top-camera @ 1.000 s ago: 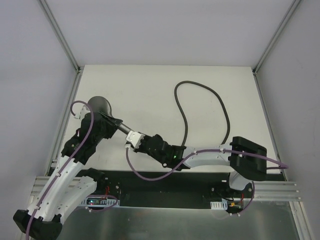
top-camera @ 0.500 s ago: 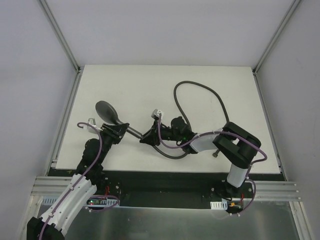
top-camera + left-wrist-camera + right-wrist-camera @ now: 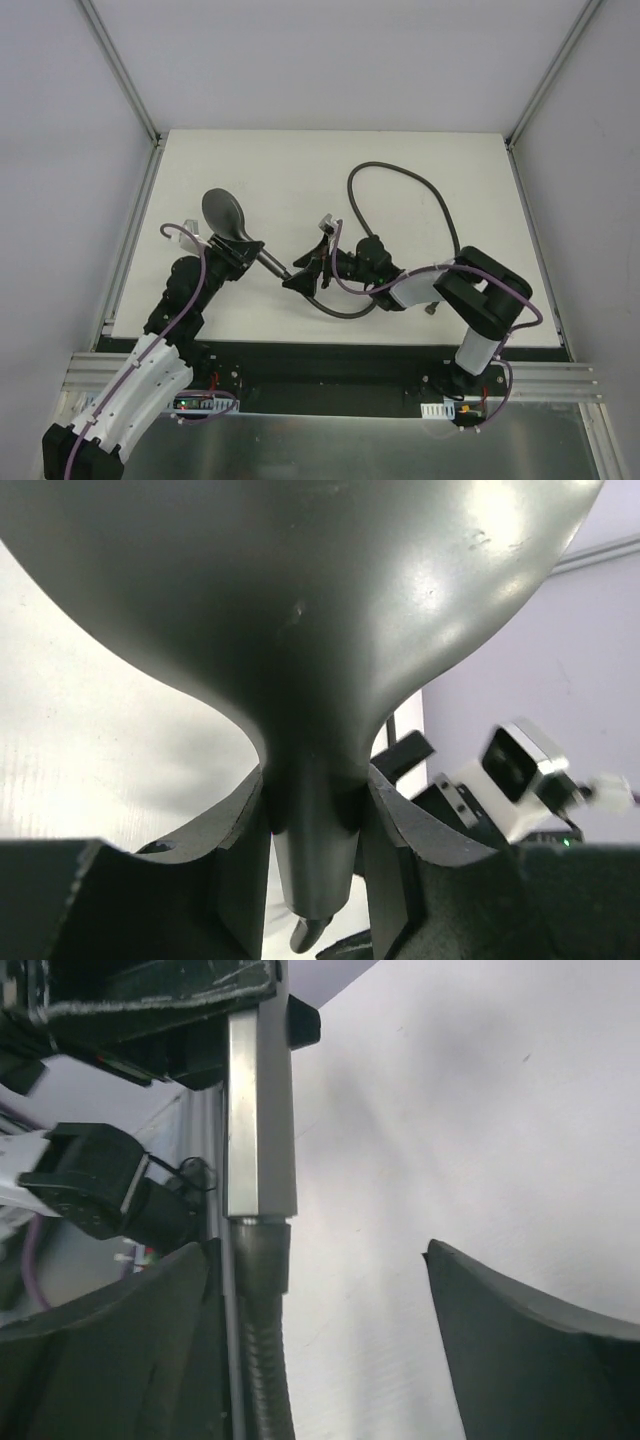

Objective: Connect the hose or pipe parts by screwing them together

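Two hands busy: my left hand [image 3: 314,815] pinches shower head handle [image 3: 312,895], right hand [image 3: 318,1260] spread loose round hose fitting [image 3: 260,1110], coaxial w/ handle end imo.

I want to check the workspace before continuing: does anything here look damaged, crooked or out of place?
Nothing stands out. The left gripper is shut on the shower head at its neck; the hex fitting of the hose sits straight inside the open right gripper. The hose lies in a loose loop on the table.

The shower head [image 3: 225,211] lies left of the hose [image 3: 383,165].
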Motion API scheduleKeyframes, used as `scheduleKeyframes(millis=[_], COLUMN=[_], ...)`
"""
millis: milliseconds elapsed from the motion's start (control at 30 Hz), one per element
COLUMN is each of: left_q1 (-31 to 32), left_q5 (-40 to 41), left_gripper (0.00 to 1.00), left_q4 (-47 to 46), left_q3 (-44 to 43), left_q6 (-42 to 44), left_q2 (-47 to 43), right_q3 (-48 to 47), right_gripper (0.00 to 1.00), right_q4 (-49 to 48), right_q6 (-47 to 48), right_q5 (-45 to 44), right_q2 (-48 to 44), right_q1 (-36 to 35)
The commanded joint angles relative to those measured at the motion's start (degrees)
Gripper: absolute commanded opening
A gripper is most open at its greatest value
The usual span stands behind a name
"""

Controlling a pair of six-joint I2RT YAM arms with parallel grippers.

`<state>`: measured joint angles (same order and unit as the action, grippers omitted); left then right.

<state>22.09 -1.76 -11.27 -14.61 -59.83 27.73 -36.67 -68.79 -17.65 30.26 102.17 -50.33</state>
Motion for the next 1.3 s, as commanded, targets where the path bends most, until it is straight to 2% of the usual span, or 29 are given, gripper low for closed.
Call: scheduleKeyframes(millis=[0,67,133,200,300,400,500,533,600,633,667,700,833,933,967,1133,1233,1267], left_q1=[0.24,0.15,0.15,0.24,0.24,0.24,0.24,0.15,0.15,0.24,0.15,0.24,0.15,0.24,0.15,0.24,0.24,0.15], left_q5=[5.00,6.06,7.03,7.47,7.12,6.60,6.86,6.94,6.95,6.86,6.86,6.77,7.29,7.74,7.56,2.56,1.85,0.46], left_gripper=[0.00,0.00,0.00,0.00,0.00,0.00,0.00,0.00,0.00,0.00,0.00,0.00,0.00,0.00,0.00,0.00,0.00,0.00], left_q4=[10.18,13.98,18.72,23.97,28.04,30.34,31.22,31.65,33.50,33.76,34.03,34.03,33.77,31.05,29.48,11.50,1.38,-1.80], left_q3=[-9.99,-13.66,-17.44,-20.18,-25.63,-28.63,-29.51,-29.94,-30.56,-30.74,-30.65,-30.48,-28.73,-25.92,-24.60,-11.97,-5.71,-4.21], left_q6=[0.51,-0.19,-0.90,-2.12,-2.83,-3.62,-4.15,-4.15,-4.59,-4.59,-4.85,-4.94,-4.59,-2.92,-2.75,-3.10,-1.17,-0.03], left_q2=[1.98,3.99,6.54,8.65,13.22,15.78,16.04,16.13,16.31,16.22,16.13,15.52,13.06,10.08,9.11,0.59,-4.07,-5.04], right_q3=[1.33,0.81,-0.76,-2.00,-4.20,-7.80,-12.02,-12.90,-15.27,-16.06,-17.81,-18.52,-20.37,-21.17,-21.17,-18.54,-16.08,-13.81], right_gripper=[0.96,0.96,0.96,0.97,0.99,0.91,0.74,0.61,0.49,0.39,0.35,0.30,0.01,0.01,0.01,0.01,0.01,0.01], right_q4=[6.80,16.29,22.79,24.58,25.55,27.83,30.21,30.30,30.39,31.00,31.78,33.36,36.18,39.17,39.52,38.92,33.66,31.12], right_q6=[15.77,27.86,35.72,44.66,52.59,58.75,62.99,65.44,67.21,67.39,67.05,66.43,60.82,55.81,52.40,39.20,30.68,27.18], right_q5=[-13.86,-19.68,-32.32,-42.76,-50.53,-55.47,-60.92,-62.33,-65.76,-66.38,-67.08,-67.17,-65.07,-59.63,-55.44,-39.25,-26.53,-18.65], right_q2=[-10.75,-15.04,-16.82,-17.53,-16.57,-14.55,-11.30,-9.64,-8.05,-6.91,-6.46,-6.11,-6.19,-7.16,-7.60,-11.28,-12.78,-12.87], right_q1=[-3.28,-7.83,-13.36,-16.54,-20.68,-23.67,-26.13,-27.36,-28.33,-29.03,-29.21,-29.39,-29.04,-27.55,-26.94,-19.38,-14.20,-12.62])
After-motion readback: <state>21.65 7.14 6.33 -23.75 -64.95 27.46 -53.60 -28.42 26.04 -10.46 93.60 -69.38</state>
